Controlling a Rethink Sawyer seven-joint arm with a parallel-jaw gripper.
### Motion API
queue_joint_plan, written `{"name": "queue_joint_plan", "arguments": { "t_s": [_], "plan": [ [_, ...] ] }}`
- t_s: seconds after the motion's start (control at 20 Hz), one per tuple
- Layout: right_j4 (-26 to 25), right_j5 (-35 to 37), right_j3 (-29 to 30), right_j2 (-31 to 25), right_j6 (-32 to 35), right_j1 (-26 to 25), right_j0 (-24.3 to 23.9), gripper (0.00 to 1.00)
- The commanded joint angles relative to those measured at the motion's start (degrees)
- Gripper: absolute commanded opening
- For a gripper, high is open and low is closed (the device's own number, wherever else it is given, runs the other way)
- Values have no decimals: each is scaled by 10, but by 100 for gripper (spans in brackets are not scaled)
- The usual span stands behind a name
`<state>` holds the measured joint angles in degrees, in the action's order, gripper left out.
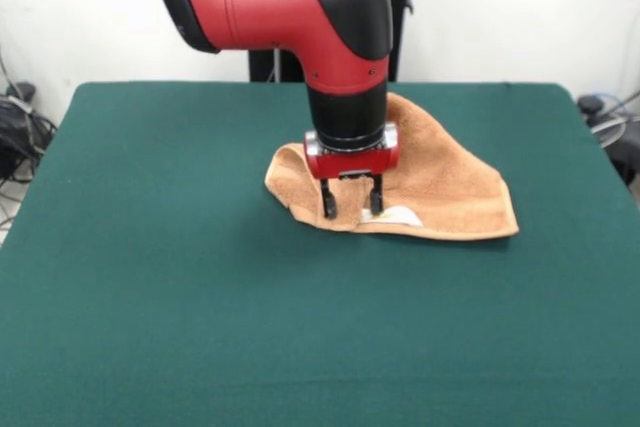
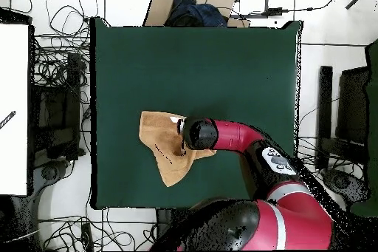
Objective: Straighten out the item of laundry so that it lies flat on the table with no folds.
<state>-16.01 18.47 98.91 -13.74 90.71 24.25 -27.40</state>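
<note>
The towel (image 1: 420, 182) lies folded over itself, roughly triangular, a little toward 1 o'clock of the table's (image 1: 150, 277) middle in the front view. The tool (image 1: 351, 211) stands over the folded edge at 6 o'clock with its jaws spread and nothing held, one tip just beside the white label (image 1: 398, 216). To do this step well, I judge it should pinch only the top layer there, then draw it low and slowly outward.
</note>
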Motion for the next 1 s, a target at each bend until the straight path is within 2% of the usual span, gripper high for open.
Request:
{"name": "queue_joint_plan", "arguments": {
  "t_s": [0.05,0.45,0.5,1.0],
  "plan": [
    [-36,-13,-21,-9,22,-52,-1,100],
    [-34,-13,-20,-22,15,-57,-13,100],
    [-34,-13,-19,-22,16,-57,-13,0],
    [-38,-25,-18,-10,28,-52,-1,0]
  ]
}}
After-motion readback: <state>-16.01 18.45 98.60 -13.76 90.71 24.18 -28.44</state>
